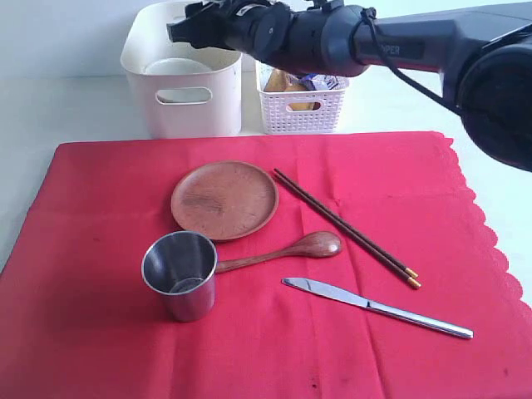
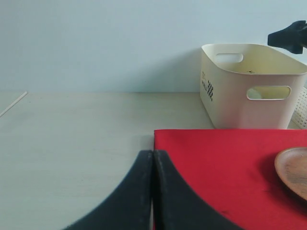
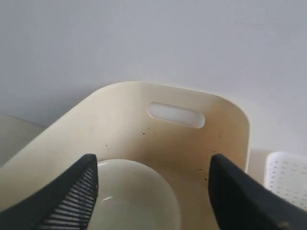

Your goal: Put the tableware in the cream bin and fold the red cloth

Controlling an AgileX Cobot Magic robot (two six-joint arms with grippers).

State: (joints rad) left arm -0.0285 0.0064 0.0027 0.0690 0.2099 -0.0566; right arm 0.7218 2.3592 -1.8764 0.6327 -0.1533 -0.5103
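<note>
The table (image 2: pixel 72 139) is pale, nearly white, with faint wood lines running across it. It looks flat and smooth. Along its back edge a plain wall (image 2: pixel 96 43) goes straight up, light grey-blue all over. Table and wall meet in one straight line. The light is soft and even, and the shadows are faint.

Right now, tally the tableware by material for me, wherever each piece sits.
Wooden: 2, plate and spoon, on the red cloth
Steel: 2, cup and table knife, on the cloth
Dark chopsticks: 1 pair, on the cloth
Pale bowl: 1, inside the cream bin
Total: 6
</note>
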